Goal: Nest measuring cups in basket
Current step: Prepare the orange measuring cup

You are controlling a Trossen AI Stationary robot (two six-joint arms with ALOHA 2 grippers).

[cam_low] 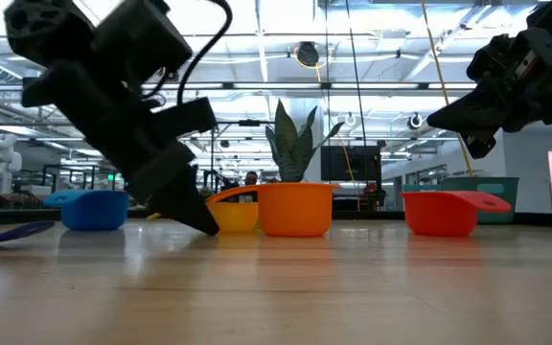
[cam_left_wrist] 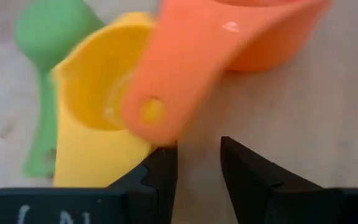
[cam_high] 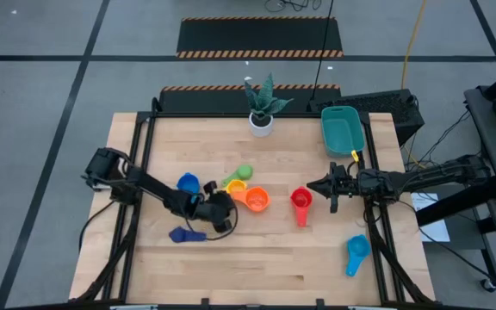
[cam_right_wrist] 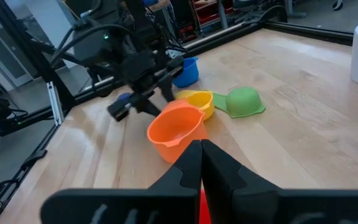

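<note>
My left gripper, fingers parted and empty, faces the orange cup's stiff handle at twelve o'clock; light, slippery plastic. Right gripper clenched.

Red cup mostly hidden behind right gripper; orange cup cut off by left wrist picture's edge.
</note>
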